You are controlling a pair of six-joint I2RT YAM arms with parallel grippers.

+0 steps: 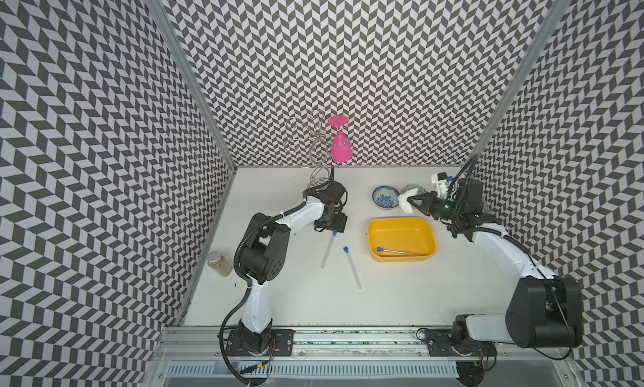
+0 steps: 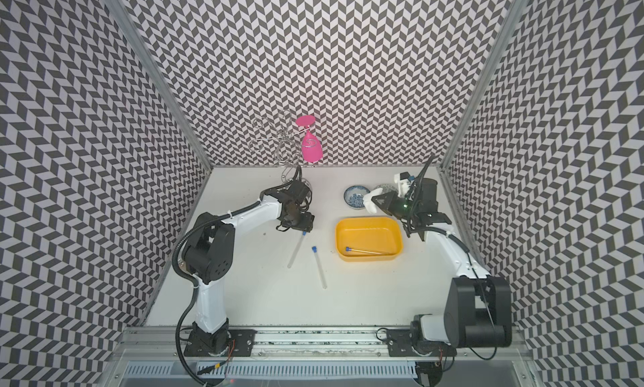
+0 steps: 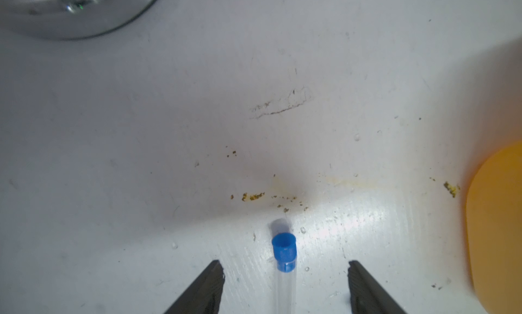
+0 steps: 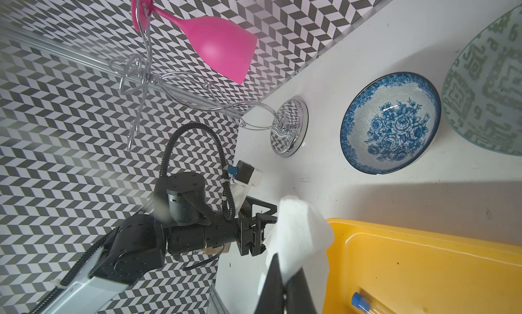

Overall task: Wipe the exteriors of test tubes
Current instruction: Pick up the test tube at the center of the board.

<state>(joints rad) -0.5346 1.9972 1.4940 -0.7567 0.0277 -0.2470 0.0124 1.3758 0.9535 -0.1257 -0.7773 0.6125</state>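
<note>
Blue-capped clear test tubes (image 2: 296,250), three in all. First tube (image 1: 328,251) lies on the bench (image 1: 313,305) with its cap end under the left tool (image 3: 283,261). Second tube (image 1: 352,268) lies near it on the bench, apart, nothing touching it. Third tube (image 1: 397,251) lies inside the yellow tray (image 1: 400,222); likely the finished one, a judgement only. So roughly one done, two left.

Left tool jaws are spread, one on each side of the first tube's blue cap (image 3: 284,251), no contact seen. A pickup looks set up but not made. Right tool (image 4: 284,273) is pressed together on the white tissue (image 4: 299,230), up near the blue floral bowl (image 4: 391,123), well apart from both bench tubes. No wiping contact now.

Hard to read:
- Tubes are transparent, so clean or dirty cannot be told.
- Both top views hide the left tool jaws under the wrist.
- Left wrist view cuts off the first tube's body at the frame edge.
- Right wrist view shows only the third tube's cap end.
- Height of the left tool above the bench cannot be told.

Yellowish crumbs (image 3: 252,196) dot the bench near the cap.
</note>
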